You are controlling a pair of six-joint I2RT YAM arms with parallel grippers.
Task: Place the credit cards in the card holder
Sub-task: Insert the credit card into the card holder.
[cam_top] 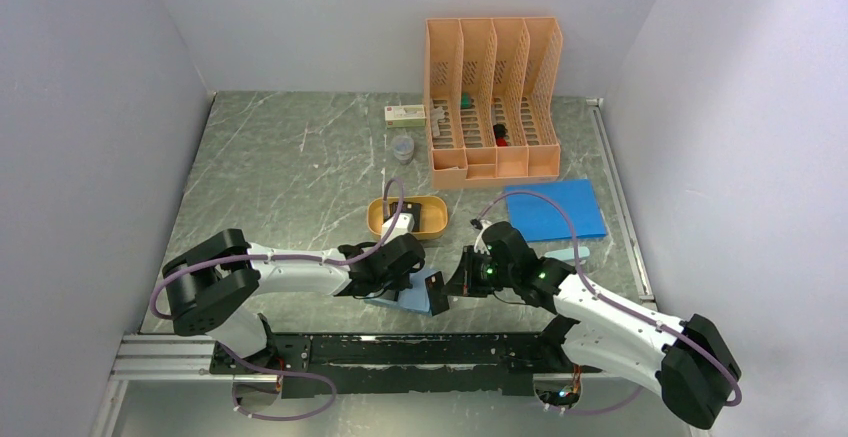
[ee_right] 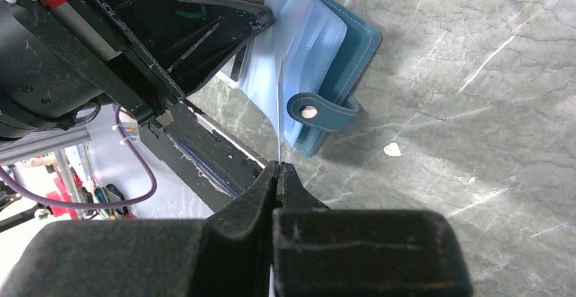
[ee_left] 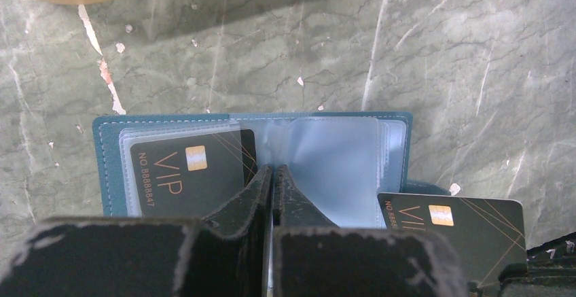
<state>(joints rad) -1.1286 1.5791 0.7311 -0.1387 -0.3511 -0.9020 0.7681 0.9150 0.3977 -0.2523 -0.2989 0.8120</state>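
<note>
Beside the card holder (ee_left: 333, 168), pinned by closed left gripper (ee_left: 273, 175), right gripper (ee_right: 278, 171) is pinching a credit card (ee_left: 452, 232), needing pocket alignment.

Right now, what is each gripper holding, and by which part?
The right gripper pinches a black VIP credit card by one end. The left gripper, shut, sits on the clear sleeves of the card holder; a grip cannot be told.

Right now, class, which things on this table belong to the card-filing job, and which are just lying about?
Job: open teal leather-like wallet; black VIP card in its clear pocket; second black VIP card, not yet pocketed; orange oval tray with more black cards.
Lying about: flat bright-blue sheet; orange slatted file rack; small white box; small grey pot.
</note>
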